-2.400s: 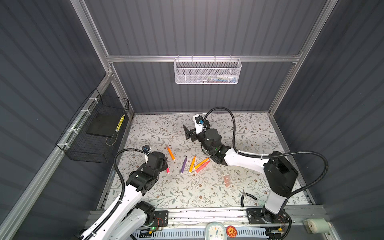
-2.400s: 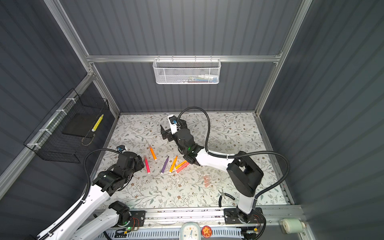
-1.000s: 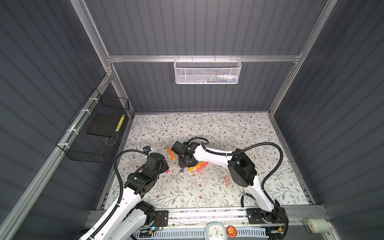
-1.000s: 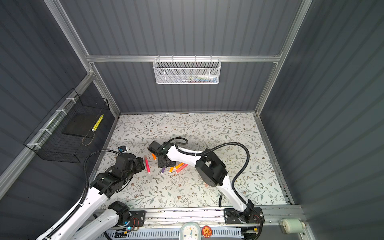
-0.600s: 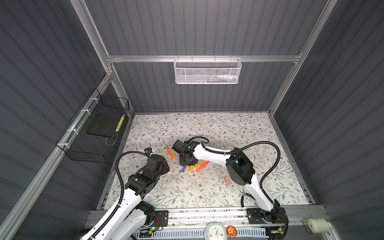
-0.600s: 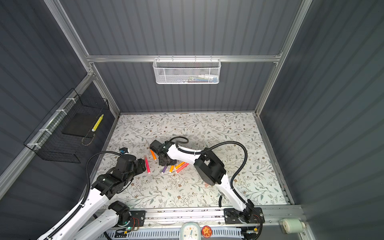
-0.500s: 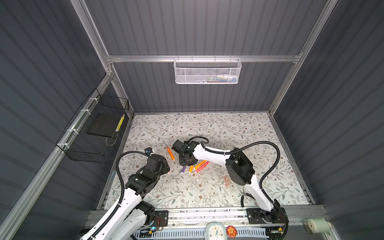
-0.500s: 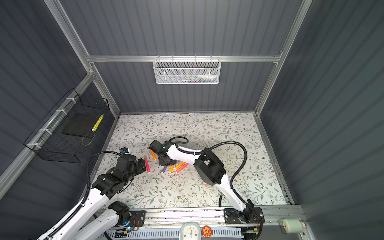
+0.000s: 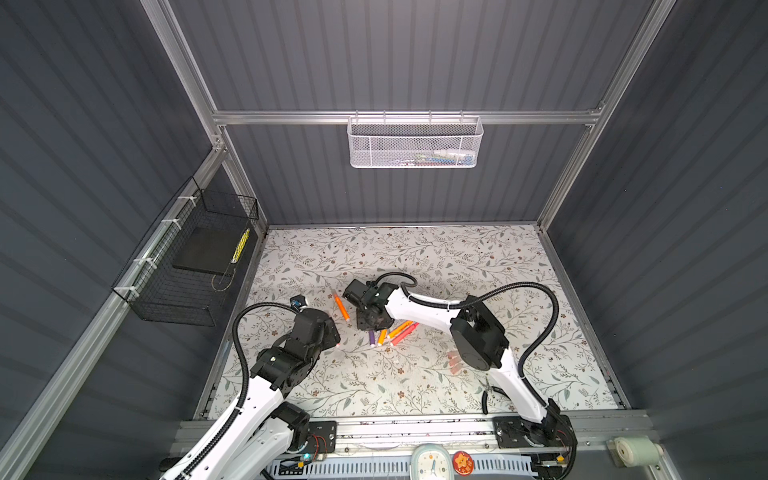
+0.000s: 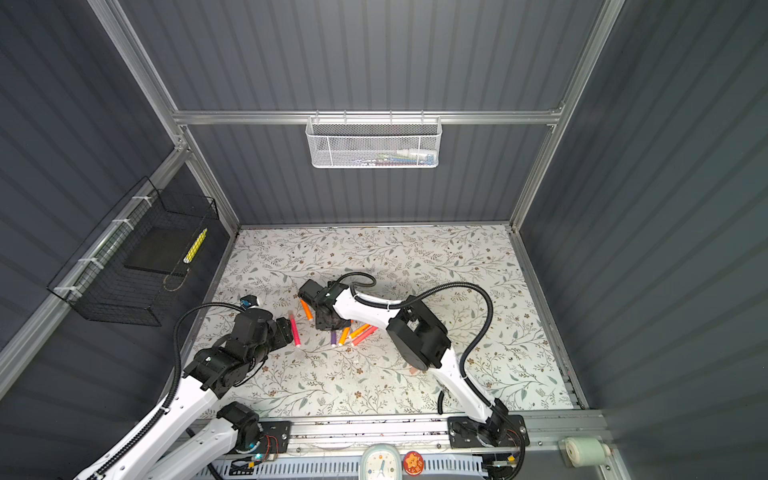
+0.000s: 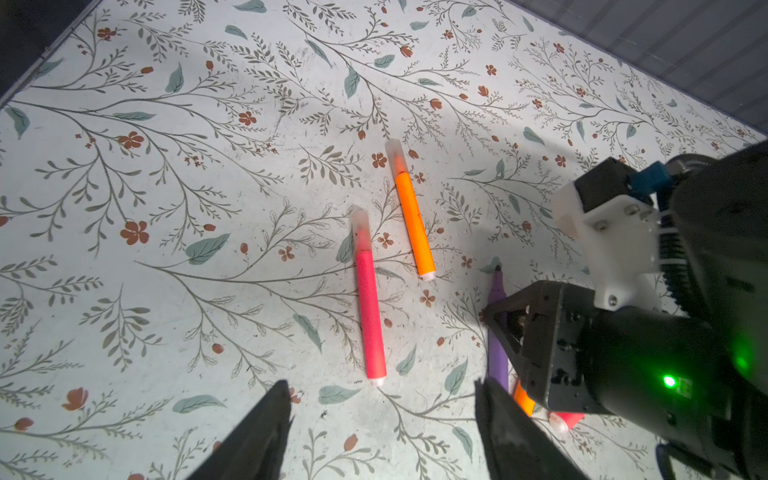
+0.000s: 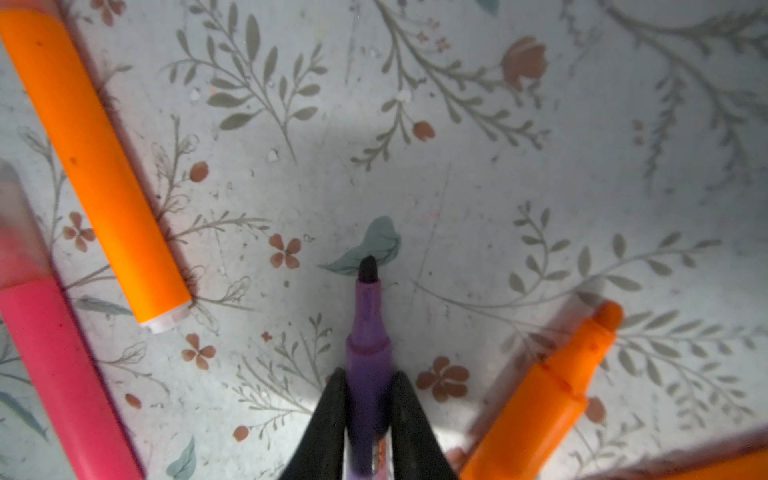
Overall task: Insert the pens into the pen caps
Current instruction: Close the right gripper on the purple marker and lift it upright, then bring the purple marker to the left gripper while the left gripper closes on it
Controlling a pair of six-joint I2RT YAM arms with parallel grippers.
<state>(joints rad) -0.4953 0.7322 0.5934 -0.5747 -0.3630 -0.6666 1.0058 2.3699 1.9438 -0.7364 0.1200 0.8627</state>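
2 of 6 look done: capped pink pen (image 11: pixel 368 299) and capped orange pen (image 11: pixel 411 216) lie on the counter (image 9: pixel 415 266). Right gripper (image 12: pixel 368 376) pinches the bare purple pen (image 9: pixel 371 337) at centre of a top view. Left gripper (image 11: pixel 382 384) gapes, empty. Loose pen caps (image 9: pixel 454 360) sit lower right of centre.

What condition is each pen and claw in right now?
right gripper: shut on the purple pen
left gripper: open, empty
purple pen: uncapped, tip bare
pink pen: capped, lying loose
capped orange pen: lying loose beside the pink pen
uncapped orange pen: lying loose, tip bare
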